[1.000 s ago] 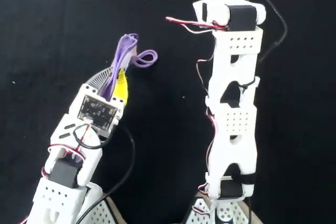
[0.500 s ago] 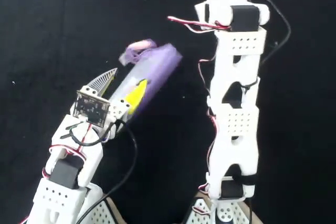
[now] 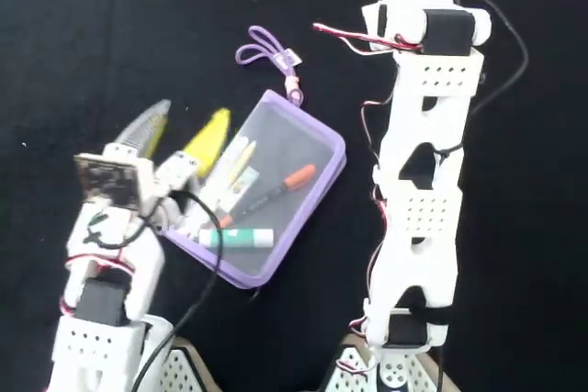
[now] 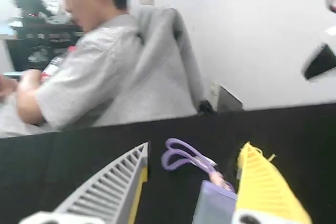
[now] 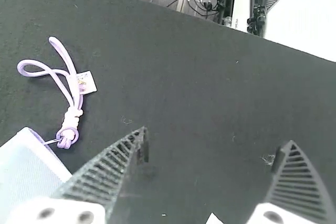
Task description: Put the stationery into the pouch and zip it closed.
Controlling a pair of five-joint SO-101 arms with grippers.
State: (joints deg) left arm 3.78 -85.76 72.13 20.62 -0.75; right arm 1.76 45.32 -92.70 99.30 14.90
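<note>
Near the middle of the table, the pouch lies flat; the left gripper gapes wide, nothing between its jaws; the right gripper gapes wide, empty.

Glossy translucent plastic pouch on matt black cloth

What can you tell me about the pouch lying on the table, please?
The pouch is a flat rectangular case with clear, frosted-looking faces and purple edging. It lies flat on the black table, turned diagonally. A purple cord loop with a small tag is tied to its far corner. Inside show an orange-capped pen, a green-and-white marker and pale sticks. The left pincer stands open at its edge; contact and the zip's state are unclear.
</note>
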